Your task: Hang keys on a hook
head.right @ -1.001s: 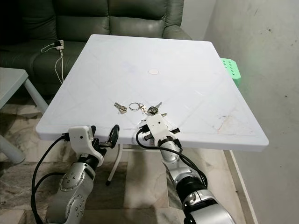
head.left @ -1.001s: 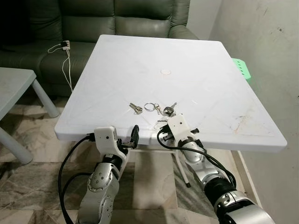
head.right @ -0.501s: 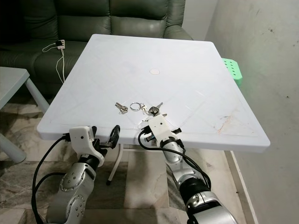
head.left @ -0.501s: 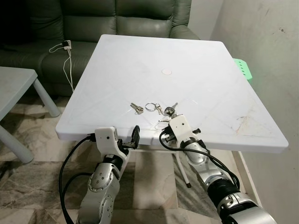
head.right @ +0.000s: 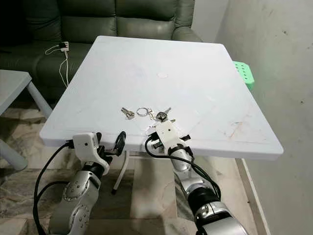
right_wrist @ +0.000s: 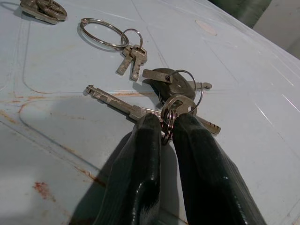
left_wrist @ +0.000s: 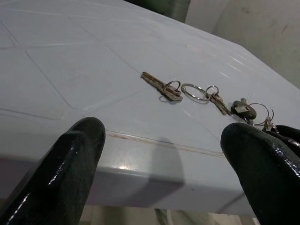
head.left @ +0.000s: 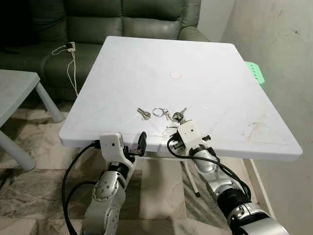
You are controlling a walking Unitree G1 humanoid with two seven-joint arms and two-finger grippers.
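Pinching keys [right_wrist: 174, 107] between right end effector [right_wrist: 166, 131] fingertips

- no readable text, labels, brands or numbers anywhere
- keys [right_wrist: 166, 101]: any stamping too small to make out
- table [head.left: 146, 63]: plain, unmarked

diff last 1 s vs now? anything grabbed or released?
Almost nothing changed. The whole picture shifted slightly, so the head camera moved, not the things. The right gripper stays at the table's near edge, jaws closed on the nearest key bunch. The left gripper stays open at that edge. The other two key sets lie where they were. Nothing released.
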